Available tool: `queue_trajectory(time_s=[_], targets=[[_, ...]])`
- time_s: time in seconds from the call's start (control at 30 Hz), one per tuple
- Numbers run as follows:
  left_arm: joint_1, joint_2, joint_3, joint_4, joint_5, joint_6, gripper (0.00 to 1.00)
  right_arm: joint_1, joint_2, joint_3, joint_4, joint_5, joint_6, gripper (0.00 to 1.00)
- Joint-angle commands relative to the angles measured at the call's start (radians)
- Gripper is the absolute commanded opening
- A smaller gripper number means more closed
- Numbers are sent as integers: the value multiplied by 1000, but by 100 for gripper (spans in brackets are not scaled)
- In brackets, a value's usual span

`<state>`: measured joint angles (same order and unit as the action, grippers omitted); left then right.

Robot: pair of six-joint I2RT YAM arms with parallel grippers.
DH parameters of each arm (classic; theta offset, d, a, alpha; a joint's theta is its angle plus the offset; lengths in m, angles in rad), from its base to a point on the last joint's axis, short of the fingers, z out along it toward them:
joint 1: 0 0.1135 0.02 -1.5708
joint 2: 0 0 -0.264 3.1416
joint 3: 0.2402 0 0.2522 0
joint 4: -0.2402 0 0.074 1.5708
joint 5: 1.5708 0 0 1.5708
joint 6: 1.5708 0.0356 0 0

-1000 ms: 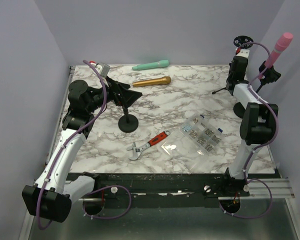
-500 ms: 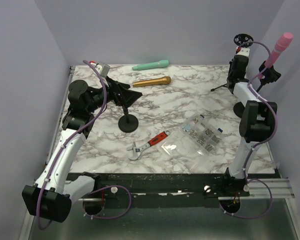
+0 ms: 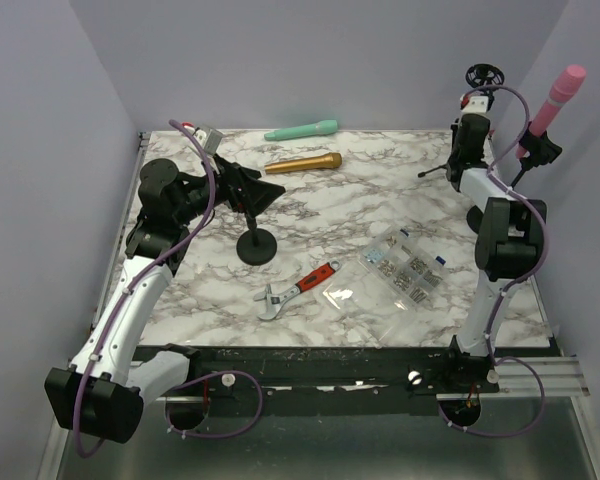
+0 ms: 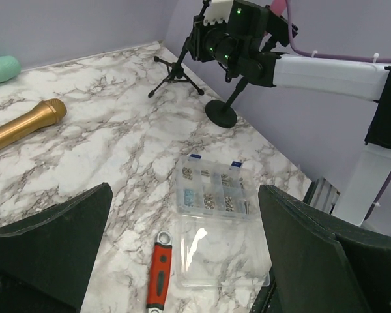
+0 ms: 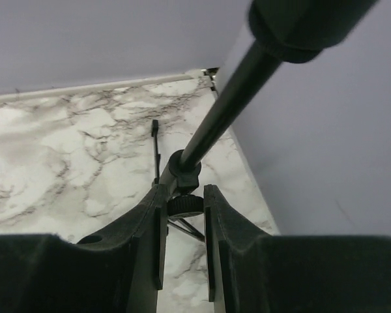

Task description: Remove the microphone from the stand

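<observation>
The pink microphone (image 3: 558, 95) stands tilted in the black clip (image 3: 542, 147) of its stand at the far right edge; the stand's round base (image 4: 220, 115) shows in the left wrist view. My right gripper (image 3: 477, 106) is raised at the back right. In the right wrist view it (image 5: 182, 195) is shut on the knob joint of a small black tripod stand (image 5: 177, 171), left of the microphone. My left gripper (image 3: 257, 190) is open and empty above a second black round-base stand (image 3: 257, 246), and its wide-open fingers (image 4: 58, 241) frame the left wrist view.
A gold microphone (image 3: 302, 162) and a green microphone (image 3: 302, 130) lie at the back. A red-handled wrench (image 3: 298, 289) and a clear organiser box (image 3: 395, 270) with its lid open lie in the middle front. The right wall is close behind the pink microphone.
My right gripper has moved slightly left with the tripod stand, whose legs are now further left. The left arm and the pink microphone have not moved.
</observation>
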<state>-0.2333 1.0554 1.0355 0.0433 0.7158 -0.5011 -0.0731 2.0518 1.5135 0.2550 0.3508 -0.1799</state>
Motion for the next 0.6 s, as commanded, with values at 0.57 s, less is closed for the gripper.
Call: queue_trajectory(time_s=[0.57], targets=[[-17,14,13,8,6,2,99,186,95,-52,50,349,-456,32]])
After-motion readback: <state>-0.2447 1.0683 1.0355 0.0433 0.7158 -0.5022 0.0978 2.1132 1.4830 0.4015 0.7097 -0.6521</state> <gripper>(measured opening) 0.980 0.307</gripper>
